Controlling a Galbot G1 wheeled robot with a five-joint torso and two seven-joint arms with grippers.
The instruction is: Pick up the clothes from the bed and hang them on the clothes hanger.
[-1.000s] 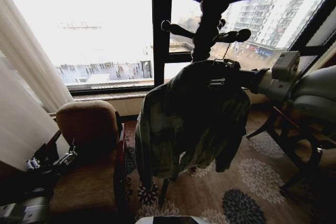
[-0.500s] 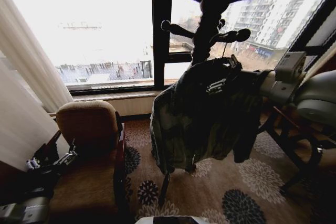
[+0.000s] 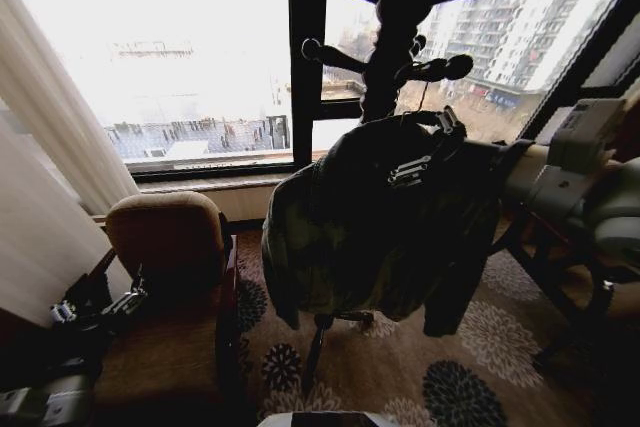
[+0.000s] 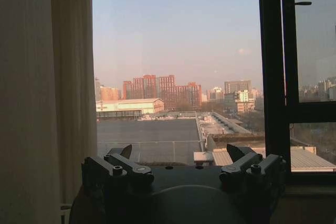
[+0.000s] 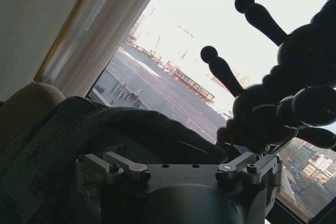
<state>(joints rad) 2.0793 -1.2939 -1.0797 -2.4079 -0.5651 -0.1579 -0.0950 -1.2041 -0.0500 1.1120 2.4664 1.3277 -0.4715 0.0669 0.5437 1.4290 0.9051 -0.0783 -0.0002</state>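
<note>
The clothes, a faded denim jacket (image 3: 370,237), hang from the dark coat stand (image 3: 400,37). They are free of my right gripper (image 3: 425,162), which is wide open at the clothes hanger under the collar. The hanger's thin wire hook (image 3: 432,97) rises toward the lower pegs. In the right wrist view the denim (image 5: 79,129) shows behind the fingers, with the pegs (image 5: 226,74) close beyond. My left gripper (image 4: 181,153) is parked low over the armchair (image 3: 170,237), open and holding nothing. The bed is out of view.
A big window with a dark frame (image 3: 305,87) stands behind the coat stand, and a pale curtain (image 3: 50,147) hangs at the left. Dark wooden furniture legs (image 3: 560,267) stand at the right on the flowered carpet (image 3: 470,357).
My right arm has drawn back to the right and lifted a little, leaving the jacket on the stand; the jacket has swung. The left arm has not moved.
</note>
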